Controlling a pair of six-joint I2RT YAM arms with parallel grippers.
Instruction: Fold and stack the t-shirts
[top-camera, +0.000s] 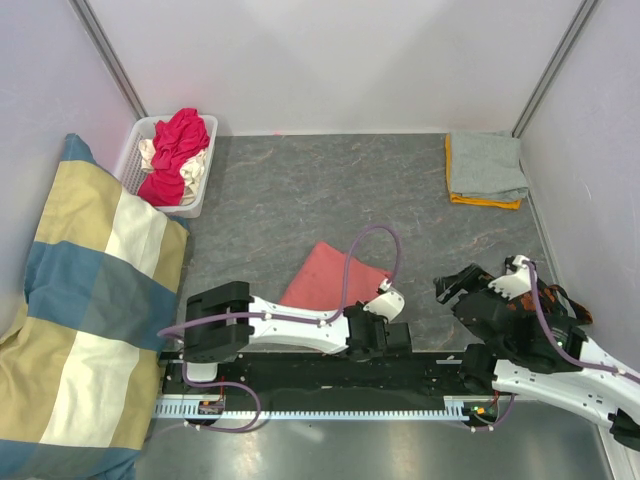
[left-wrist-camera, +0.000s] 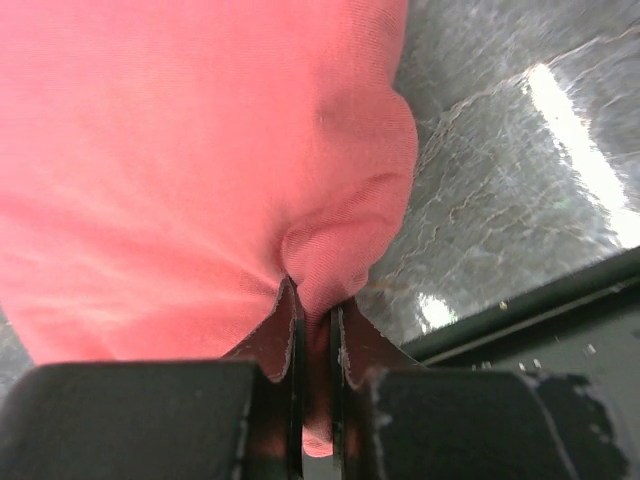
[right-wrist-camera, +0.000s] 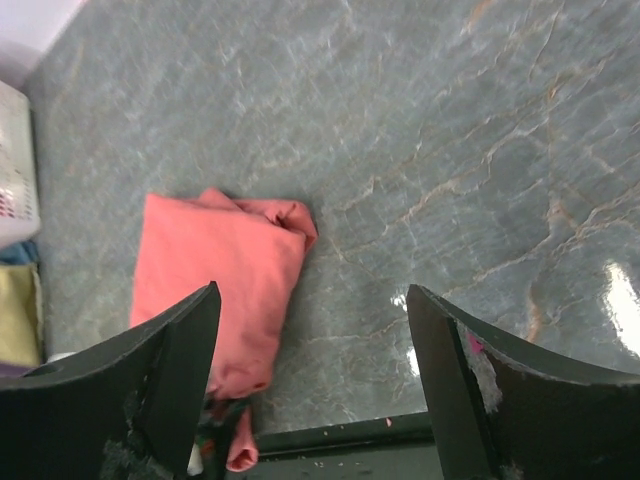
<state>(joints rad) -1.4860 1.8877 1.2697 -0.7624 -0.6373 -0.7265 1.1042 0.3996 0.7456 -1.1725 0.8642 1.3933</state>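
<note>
Salmon-pink t-shirt (top-camera: 322, 275) lies folded on the tabletop (top-camera: 300, 190), well to the near-left of the grey-and-orange stack (top-camera: 485, 170), long axis slanting away from the arms. My left gripper (left-wrist-camera: 310, 310) is clenched on its near edge. Right gripper (right-wrist-camera: 312, 300) gapes empty, farther off.

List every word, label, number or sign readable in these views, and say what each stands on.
No text can be read.
The salmon-pink t-shirt, folded grey t-shirt, white basket and striped cushion show no lettering.
Small coloured bits on the base rail are too small to make out.
</note>
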